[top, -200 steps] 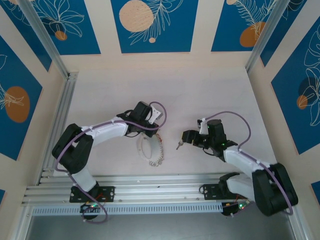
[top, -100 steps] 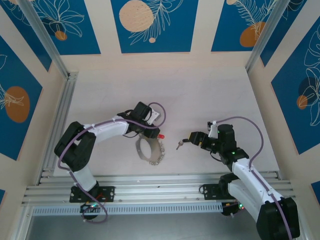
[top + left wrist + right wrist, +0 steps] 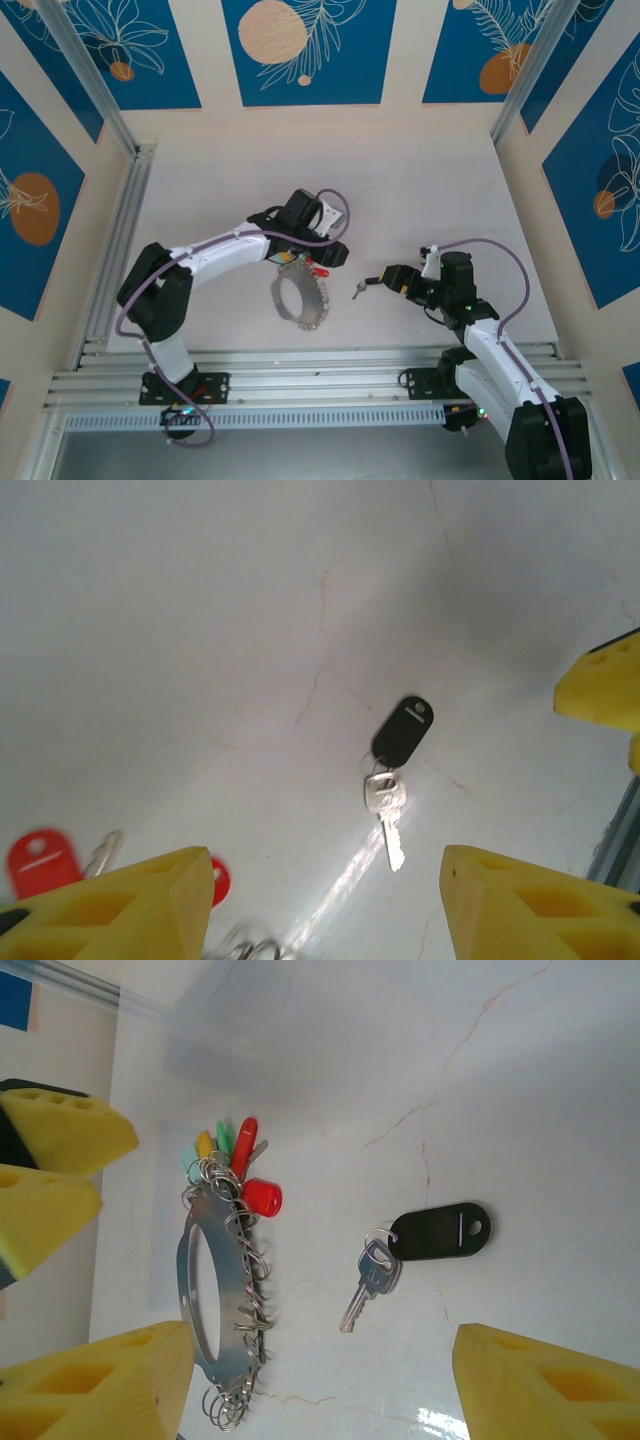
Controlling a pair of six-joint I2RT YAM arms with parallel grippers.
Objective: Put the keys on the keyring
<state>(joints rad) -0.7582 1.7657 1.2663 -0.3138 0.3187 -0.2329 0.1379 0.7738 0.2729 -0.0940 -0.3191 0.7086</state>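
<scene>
The small silver key with a black plastic tag lies loose in the middle of the right wrist view, just right of the big grey metal keyring hoop. The left gripper and right gripper both gape wide, holding nothing. Next, I think, one must pinch the tag while the other steadies the hoop.

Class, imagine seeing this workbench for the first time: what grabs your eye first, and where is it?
A big grey metal hoop lies flat on the pale table near the left arm, red and green tags bunched at its far end. To its right, apart from it, one key with a black tag lies between the open left end effector and right end effector, both yellow-padded.
</scene>
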